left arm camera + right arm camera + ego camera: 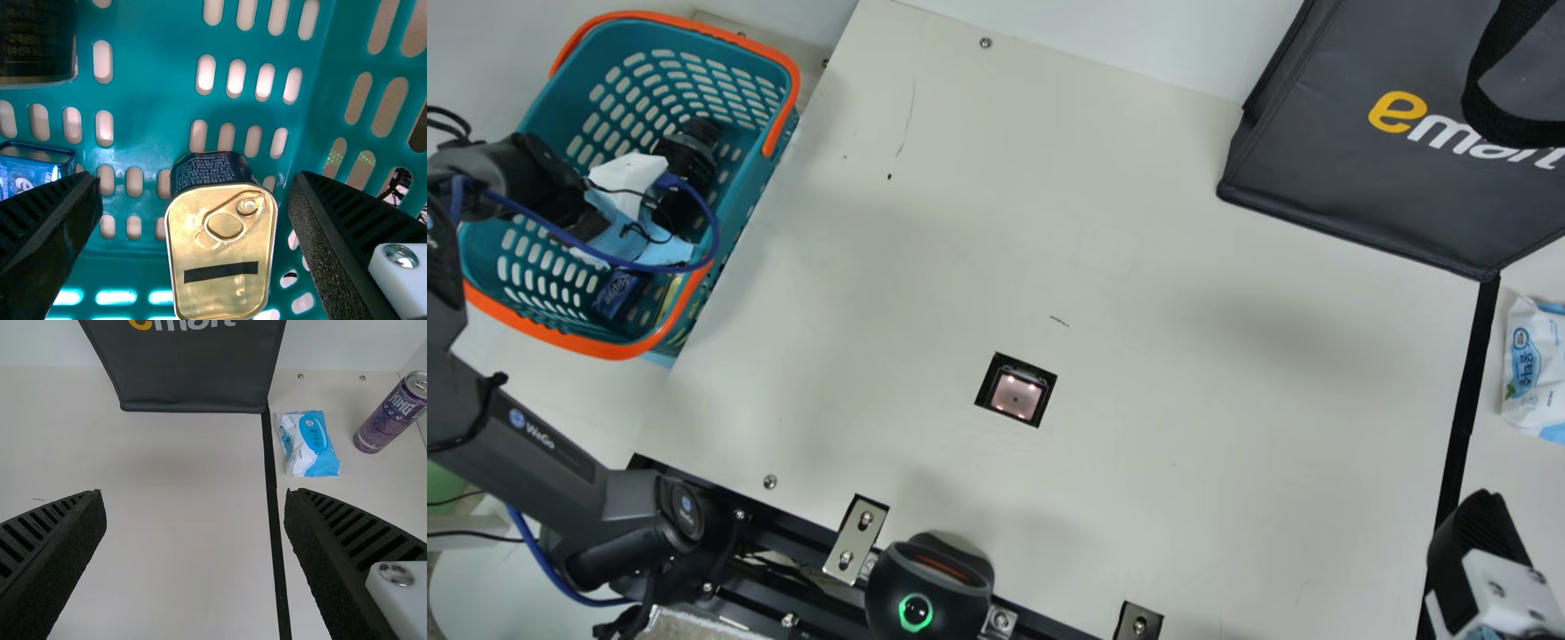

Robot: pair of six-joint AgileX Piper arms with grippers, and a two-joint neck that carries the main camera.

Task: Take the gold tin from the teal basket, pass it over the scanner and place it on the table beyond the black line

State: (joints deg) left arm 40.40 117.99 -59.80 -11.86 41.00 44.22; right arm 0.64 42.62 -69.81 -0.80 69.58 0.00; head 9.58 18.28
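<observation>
**Left gripper (627,182) spread wide, gold tin (217,290) between its fingers**

The grey bag (1334,142) carries big yellow and white lettering; print also marks the wipes pack (308,443), purple can (393,417), blue box (30,177) and the tin's dark side. The bag and a black can (37,40) are cut off. The tin sits in the teal basket (738,222), ring-pull lid toward the wrist camera. The right gripper (1476,542) stands open.
</observation>
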